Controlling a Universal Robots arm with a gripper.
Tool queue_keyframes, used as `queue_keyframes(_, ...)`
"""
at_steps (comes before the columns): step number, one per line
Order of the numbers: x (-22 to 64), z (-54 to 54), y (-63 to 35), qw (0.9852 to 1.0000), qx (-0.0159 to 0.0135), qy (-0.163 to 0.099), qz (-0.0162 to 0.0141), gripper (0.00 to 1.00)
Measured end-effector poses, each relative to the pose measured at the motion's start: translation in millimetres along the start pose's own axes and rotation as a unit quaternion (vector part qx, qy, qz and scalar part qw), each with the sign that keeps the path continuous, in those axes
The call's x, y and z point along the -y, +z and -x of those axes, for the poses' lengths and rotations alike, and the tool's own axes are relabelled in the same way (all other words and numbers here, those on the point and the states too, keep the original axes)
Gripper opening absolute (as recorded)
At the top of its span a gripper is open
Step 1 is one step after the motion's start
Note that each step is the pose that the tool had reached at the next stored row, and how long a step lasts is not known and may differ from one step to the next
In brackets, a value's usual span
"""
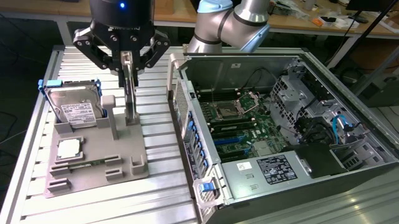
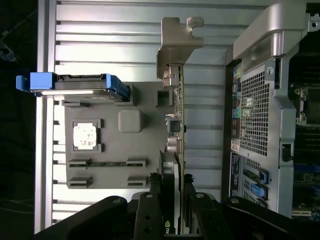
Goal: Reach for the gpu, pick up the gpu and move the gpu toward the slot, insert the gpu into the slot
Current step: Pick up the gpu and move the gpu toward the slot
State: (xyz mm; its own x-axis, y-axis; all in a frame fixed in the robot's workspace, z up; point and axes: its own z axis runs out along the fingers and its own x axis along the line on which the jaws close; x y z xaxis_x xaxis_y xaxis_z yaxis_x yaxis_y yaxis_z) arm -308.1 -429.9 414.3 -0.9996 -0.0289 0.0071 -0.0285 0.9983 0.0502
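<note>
The gripper point(image 1: 128, 66) hangs over the grey parts fixture point(image 1: 128, 151) at the exterior view's left, with its fingers point(image 2: 153, 197) closed onto the gpu point(image 1: 130, 93) from both sides, pinching the card near its top edge. The gpu hangs upright with its long edge down, and its lower end is above the fixture beside a short grey post point(image 1: 108, 105). From the wrist view the card appears edge-on, a thin green board line running away from the fingers, with its silvery metal bracket point(image 2: 175, 45) at the far end from the gripper. Just beside the card on the fixture, a hard drive point(image 1: 74, 109) in a blue frame leans upright in its own cradle. A square processor chip point(image 1: 67, 148) lies flat in a recess nearer the camera, and a short green memory stick point(image 1: 84, 163) lies in the holders next to it. The fixture rests on a ribbed aluminium table point(image 1: 34, 154). At the exterior view's right the open computer case point(image 1: 355, 107) lies on its side, showing the motherboard with the silver CPU socket point(image 1: 240, 106) and, below it, the slot point(image 1: 231, 140), a long narrow blue connector. The slot is well apart from the gpu, with the case wall standing between them. A power supply point(image 1: 268, 170) with a white and black label sits at the near end of the case.
</note>
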Motion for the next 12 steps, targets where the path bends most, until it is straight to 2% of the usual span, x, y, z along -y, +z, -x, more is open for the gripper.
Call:
queue_keyframes(7, -1.1, -0.2, -21.0, 1.0, -0.0001, 0.0, 0.0, 0.27)
queue_keyframes(12, -1.6, -0.2, -32.3, 1.0, -0.0004, 0.0, 0.0, 0.27)
